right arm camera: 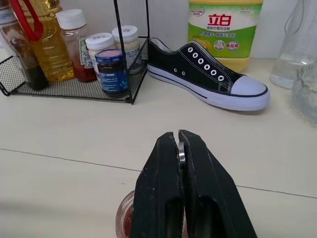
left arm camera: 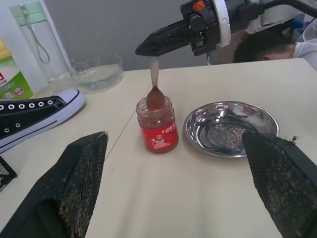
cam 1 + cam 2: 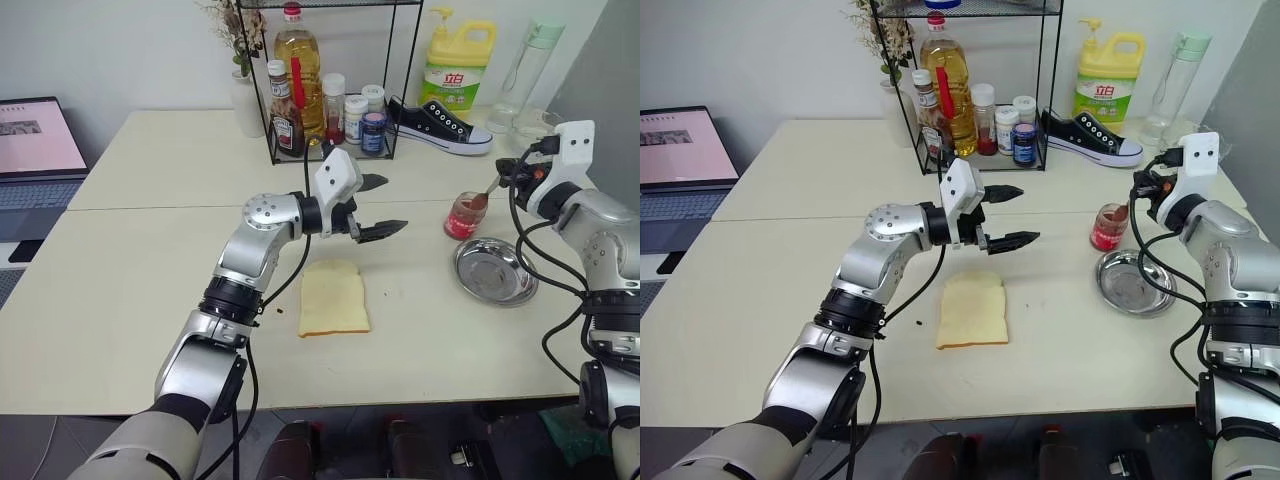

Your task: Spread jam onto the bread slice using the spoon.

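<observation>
Right gripper (image 2: 148,48) fingers clamped shut on spoon (image 2: 154,87) handle; spoon hangs near vertical, long axis up-down, bowl pointing down into mouth of jam jar (image 2: 157,125), likely for loading jam. Jar upright on worktop (image 3: 150,290), just beside steel dish (image 3: 493,272). Left gripper (image 3: 372,208) hovers above worktop beyond bread slice (image 3: 333,298), fingers spread wide, holding nothing, probably waiting clear. Bread slice lies flat mid-worktop, no jam visible on it, rounded top pointing toward wire rack (image 3: 330,85), well apart from jar.
</observation>
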`<action>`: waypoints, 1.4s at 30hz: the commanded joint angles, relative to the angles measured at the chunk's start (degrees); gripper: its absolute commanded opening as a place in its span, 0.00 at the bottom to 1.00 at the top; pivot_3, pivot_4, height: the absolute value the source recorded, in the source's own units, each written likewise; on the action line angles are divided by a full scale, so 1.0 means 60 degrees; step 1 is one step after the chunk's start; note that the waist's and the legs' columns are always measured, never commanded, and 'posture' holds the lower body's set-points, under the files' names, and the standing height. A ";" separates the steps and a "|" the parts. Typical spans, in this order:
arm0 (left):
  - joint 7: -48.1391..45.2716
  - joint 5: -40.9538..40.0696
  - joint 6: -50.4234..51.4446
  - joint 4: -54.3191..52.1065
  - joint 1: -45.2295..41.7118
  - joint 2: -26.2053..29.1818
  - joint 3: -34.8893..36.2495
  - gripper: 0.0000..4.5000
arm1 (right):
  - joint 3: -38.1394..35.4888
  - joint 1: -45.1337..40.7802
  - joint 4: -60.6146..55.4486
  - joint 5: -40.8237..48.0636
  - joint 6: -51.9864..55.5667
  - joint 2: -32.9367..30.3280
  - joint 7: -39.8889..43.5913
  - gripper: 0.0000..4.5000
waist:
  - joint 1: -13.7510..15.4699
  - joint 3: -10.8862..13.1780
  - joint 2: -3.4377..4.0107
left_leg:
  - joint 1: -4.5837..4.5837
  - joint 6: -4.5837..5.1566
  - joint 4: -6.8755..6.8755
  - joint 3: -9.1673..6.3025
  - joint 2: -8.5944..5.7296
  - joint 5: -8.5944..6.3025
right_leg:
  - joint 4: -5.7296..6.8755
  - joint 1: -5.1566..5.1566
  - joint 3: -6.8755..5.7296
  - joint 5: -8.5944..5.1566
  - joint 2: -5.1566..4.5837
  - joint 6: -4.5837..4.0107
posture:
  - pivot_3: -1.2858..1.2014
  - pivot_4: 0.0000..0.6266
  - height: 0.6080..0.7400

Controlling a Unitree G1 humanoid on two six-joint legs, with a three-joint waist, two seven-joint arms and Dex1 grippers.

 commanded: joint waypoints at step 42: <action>-0.0141 -0.0043 -0.0301 -0.0127 -0.0336 0.0182 0.0243 1.00 | -0.5446 -0.1210 -0.0201 0.2998 0.3165 0.1709 -0.3352 0.01 | -0.0009 -0.0002 0.0003 | -0.0002 -0.0001 -0.0003 0.0004 0.0001 0.0001 | 0.0006 -0.0003 0.0005 0.0000 -0.0003 -0.0001 | 0.52 0.24 1.00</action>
